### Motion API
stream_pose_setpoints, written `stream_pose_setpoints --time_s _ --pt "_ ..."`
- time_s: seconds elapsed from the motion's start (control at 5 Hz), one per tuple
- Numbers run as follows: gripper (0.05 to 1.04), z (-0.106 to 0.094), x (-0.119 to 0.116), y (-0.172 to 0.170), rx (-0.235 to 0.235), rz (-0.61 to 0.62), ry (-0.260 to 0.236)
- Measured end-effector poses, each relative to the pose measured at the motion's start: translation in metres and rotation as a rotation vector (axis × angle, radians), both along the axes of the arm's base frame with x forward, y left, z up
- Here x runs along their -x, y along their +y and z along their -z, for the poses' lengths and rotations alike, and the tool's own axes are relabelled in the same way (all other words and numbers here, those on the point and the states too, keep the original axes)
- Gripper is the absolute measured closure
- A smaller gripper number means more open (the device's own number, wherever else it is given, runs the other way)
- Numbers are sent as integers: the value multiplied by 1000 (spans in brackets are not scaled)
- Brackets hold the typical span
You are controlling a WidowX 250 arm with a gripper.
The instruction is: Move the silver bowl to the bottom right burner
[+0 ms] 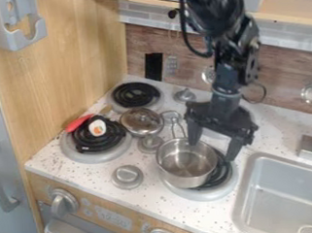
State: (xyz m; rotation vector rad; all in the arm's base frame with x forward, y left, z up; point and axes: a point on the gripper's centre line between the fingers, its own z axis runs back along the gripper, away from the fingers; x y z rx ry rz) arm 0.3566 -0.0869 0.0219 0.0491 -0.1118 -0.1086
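Observation:
The gripper [213, 148] hangs over the right front burner, its two fingers spread apart. One finger comes down at the far right rim of the silver bowl [185, 163], and the other is outside it on the right, above the black coil. This bowl is a small pot with a wire-like handle pointing toward the back wall. It stands upright on the left part of the bottom right burner [230, 181], leaving the coil's right side visible. Whether the gripper touches the rim, I cannot tell.
A shiny round lid or dish [142, 121] lies between the burners. On the left front burner [92, 157] are a toy egg [97, 128] and a red-handled item [78, 123]. A sink [285, 193] is at right, a silver knob [127, 176] left of the bowl.

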Motion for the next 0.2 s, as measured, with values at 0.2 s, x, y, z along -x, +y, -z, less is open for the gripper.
stream_pose_setpoints --time_s 0.2 --pt "83 0 0 3 13 -13 9"
